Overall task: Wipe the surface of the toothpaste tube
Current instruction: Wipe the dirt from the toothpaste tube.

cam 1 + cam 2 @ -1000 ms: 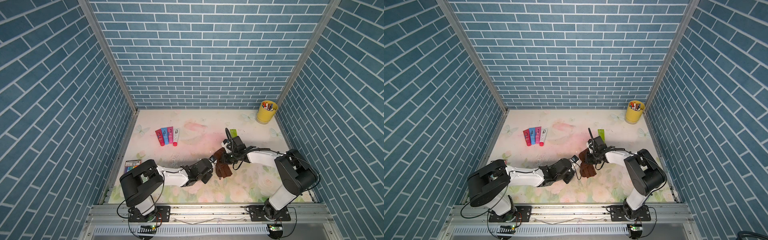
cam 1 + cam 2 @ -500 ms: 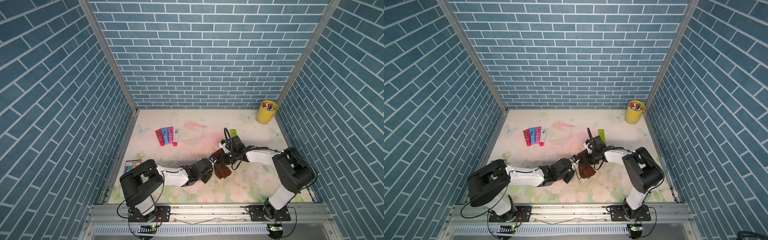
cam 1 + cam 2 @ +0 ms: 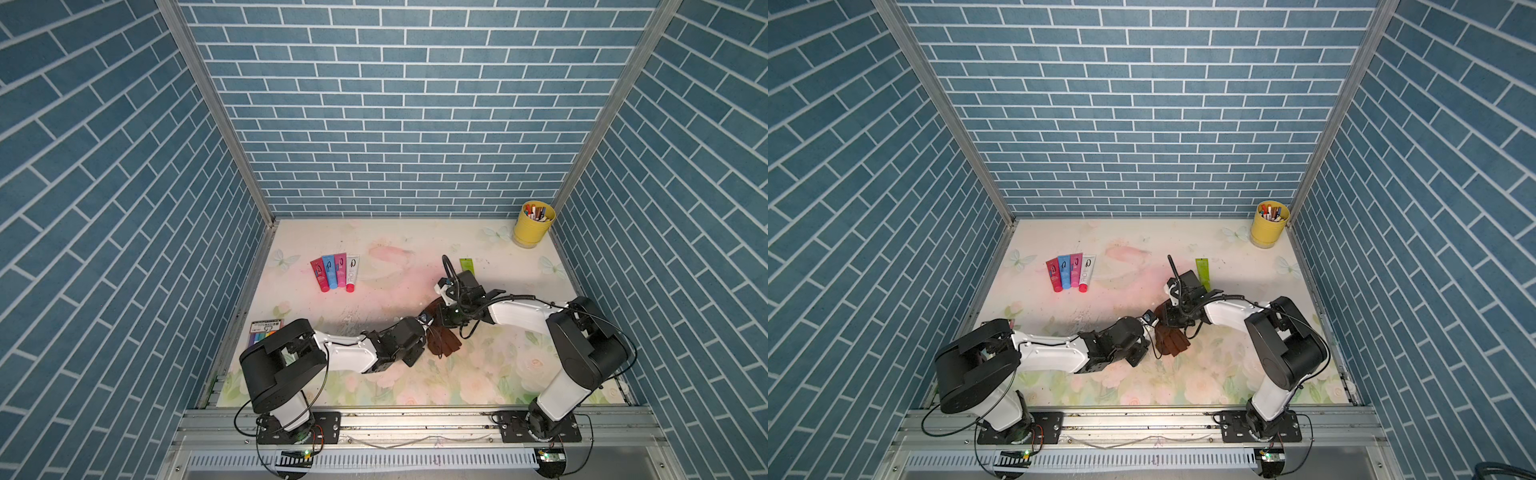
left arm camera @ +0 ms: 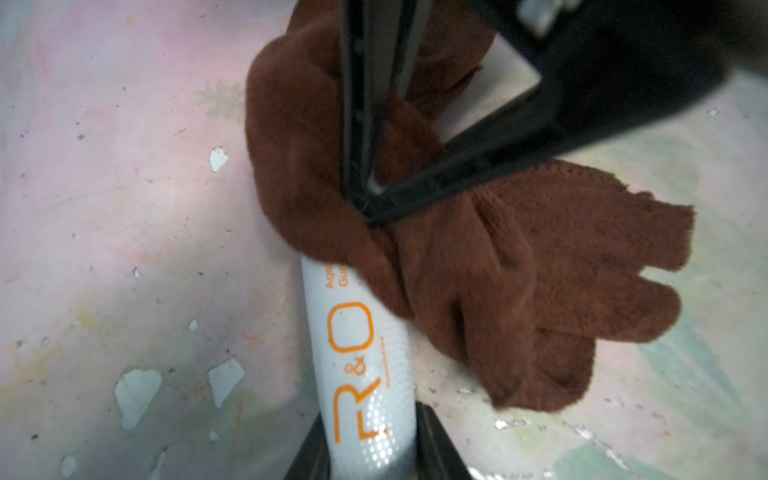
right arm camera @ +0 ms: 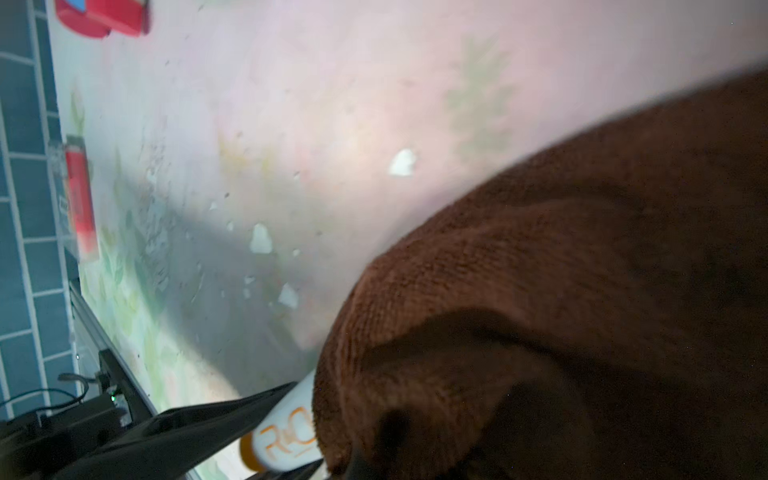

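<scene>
The left gripper (image 4: pixel 365 455) is clamping the white toothpaste tube (image 4: pixel 361 365) near its orange cap, and the tube's other end is running under the brown cloth (image 4: pixel 478 291). The right gripper (image 4: pixel 371 210) is pinching that cloth with its jaws together, holding it bunched over the tube. The cloth's loose part is trailing onto the floral table (image 3: pixel 374 249). A row of four tubes (image 3: pixel 336 272) is lying well apart from the cloth, a green tube (image 3: pixel 466 264) nearer it, and a yellow cup (image 3: pixel 532 224) is standing farthest from it.
</scene>
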